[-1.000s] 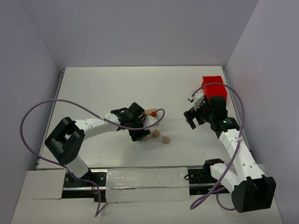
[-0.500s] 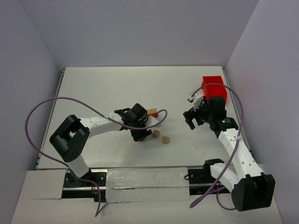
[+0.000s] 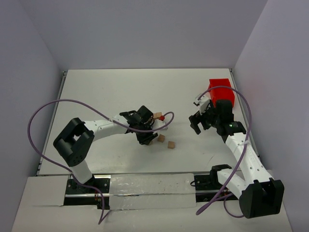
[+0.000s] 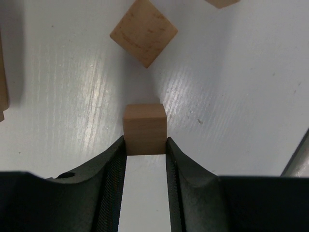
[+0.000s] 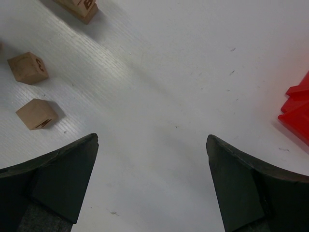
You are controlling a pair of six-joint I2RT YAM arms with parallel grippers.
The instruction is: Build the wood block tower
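My left gripper (image 3: pixel 148 139) (image 4: pixel 145 146) is shut on one tan wood block (image 4: pixel 145 129), pinched between its fingertips low over the white table. Ahead of it lies a loose block (image 4: pixel 144 32) turned on a corner, and another block (image 4: pixel 221 2) is cut off at the top edge. In the top view two loose blocks (image 3: pixel 161 138) (image 3: pixel 171 144) lie right of that gripper. A small cluster of blocks (image 3: pixel 157 115), the tower, stands behind it, partly hidden by the wrist. My right gripper (image 3: pixel 197 123) (image 5: pixel 152 145) is open and empty, well right of the blocks (image 5: pixel 28 67) (image 5: pixel 36 114).
A red plastic bin (image 3: pixel 221 90) stands at the back right, just behind my right wrist; its corner shows in the right wrist view (image 5: pixel 297 108). A purple cable (image 3: pixel 166 118) loops by the tower. The enclosure walls ring the table.
My left arm has reached a little further right and forward, bringing its gripper closer to the loose blocks. The right arm has barely moved.
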